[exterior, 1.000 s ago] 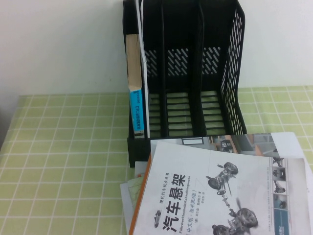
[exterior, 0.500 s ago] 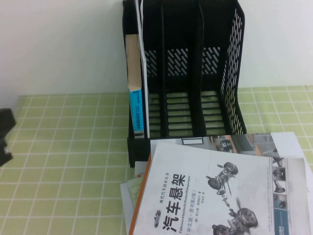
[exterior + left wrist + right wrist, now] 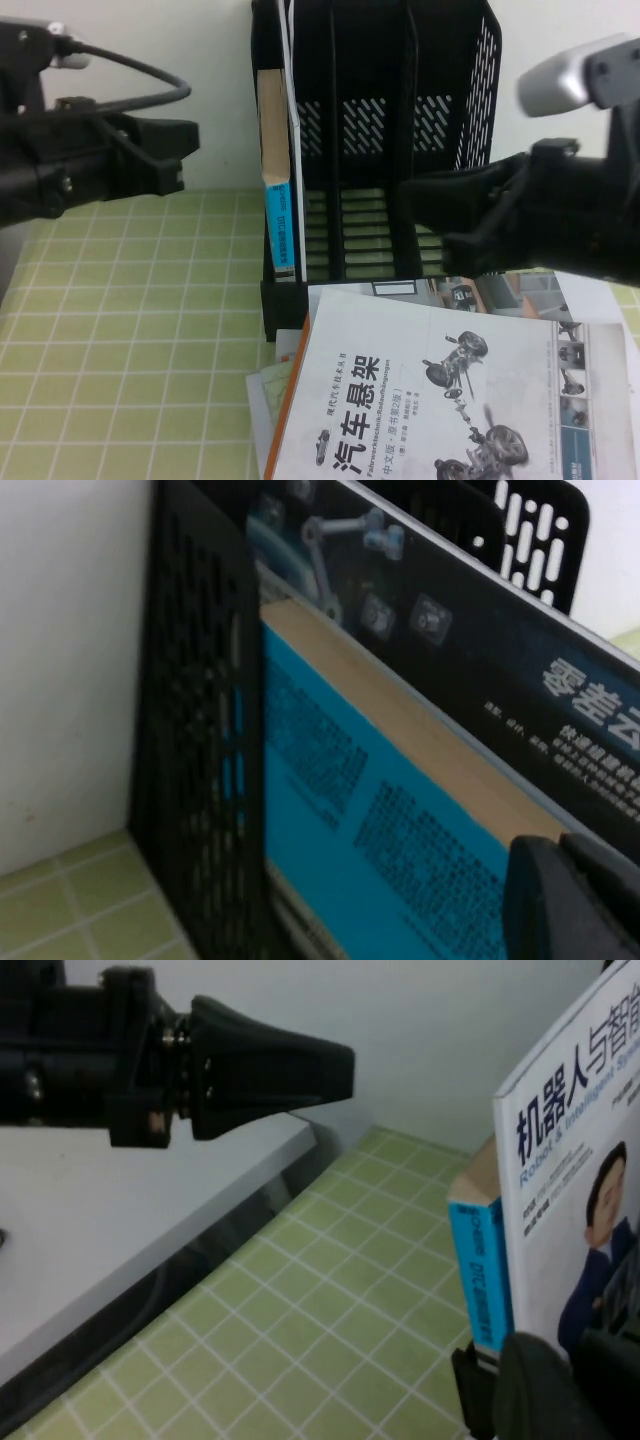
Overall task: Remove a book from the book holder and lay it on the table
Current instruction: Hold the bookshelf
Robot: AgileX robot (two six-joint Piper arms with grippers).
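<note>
checked table (image 3: 130, 330) | slotted black book holder (image 3: 440, 120) | thin glossy book (image 3: 585, 1180) upright | left tool (image 3: 185, 150), right tool (image 3: 420, 200): grip unclear

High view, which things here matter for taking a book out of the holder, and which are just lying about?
Job: magazine, holder, table, left claw left of holder, right claw before its right slots.
Lying about: blue book in holder, car book, papers under it.
</note>
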